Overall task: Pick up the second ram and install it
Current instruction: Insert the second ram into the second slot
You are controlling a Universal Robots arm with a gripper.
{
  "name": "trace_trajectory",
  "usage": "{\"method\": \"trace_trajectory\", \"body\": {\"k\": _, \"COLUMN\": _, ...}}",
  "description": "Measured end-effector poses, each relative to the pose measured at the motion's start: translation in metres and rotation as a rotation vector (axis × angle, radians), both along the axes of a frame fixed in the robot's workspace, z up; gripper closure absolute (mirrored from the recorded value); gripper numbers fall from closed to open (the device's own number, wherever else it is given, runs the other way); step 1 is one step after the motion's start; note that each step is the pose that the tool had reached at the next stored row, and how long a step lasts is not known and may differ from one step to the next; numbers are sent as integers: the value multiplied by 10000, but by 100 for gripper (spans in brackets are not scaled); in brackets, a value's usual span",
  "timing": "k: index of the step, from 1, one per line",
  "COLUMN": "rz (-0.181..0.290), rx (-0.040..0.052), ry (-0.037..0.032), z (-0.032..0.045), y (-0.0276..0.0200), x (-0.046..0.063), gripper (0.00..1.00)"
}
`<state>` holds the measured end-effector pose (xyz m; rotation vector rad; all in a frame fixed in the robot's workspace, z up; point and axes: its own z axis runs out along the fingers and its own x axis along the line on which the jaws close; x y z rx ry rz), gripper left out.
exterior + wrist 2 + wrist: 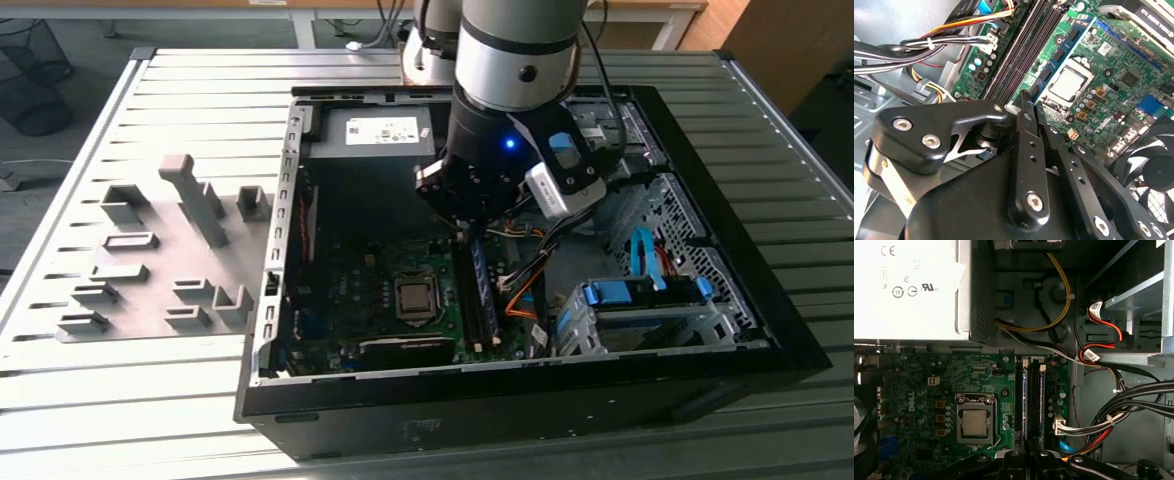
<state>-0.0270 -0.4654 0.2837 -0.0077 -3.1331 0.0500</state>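
Second ram [1029, 405] upright over memory slots [1035, 400]

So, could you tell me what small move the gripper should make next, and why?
Probably a gentle press straight down: the gripper sits over one end of the memory stick, which already lies lined up on the motherboard. Whether it is fully seated, I cannot tell.

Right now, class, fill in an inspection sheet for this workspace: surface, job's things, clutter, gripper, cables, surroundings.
Surface: ribbed metal table, bearing an open computer case.
Job's things: second ram standing on edge in the motherboard slots, beside the processor socket.
Clutter: grey holder blocks on the exterior view's left.
Gripper: gripper down over the slots' end.
Cables: bundled wires beside the board.
Surroundings: floor, desk legs.
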Motion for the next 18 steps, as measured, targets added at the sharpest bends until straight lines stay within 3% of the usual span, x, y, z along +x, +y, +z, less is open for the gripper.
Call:
{"method": "trace_trajectory", "body": {"k": 14, "rz": 2, "rx": 24, "ry": -1, "z": -3, "y": -11, "x": 1, "gripper": 86}}
{"method": "trace_trajectory", "body": {"k": 18, "rz": 0, "rx": 24, "ry": -1, "z": -49, "y": -28, "x": 0, "gripper": 86}}
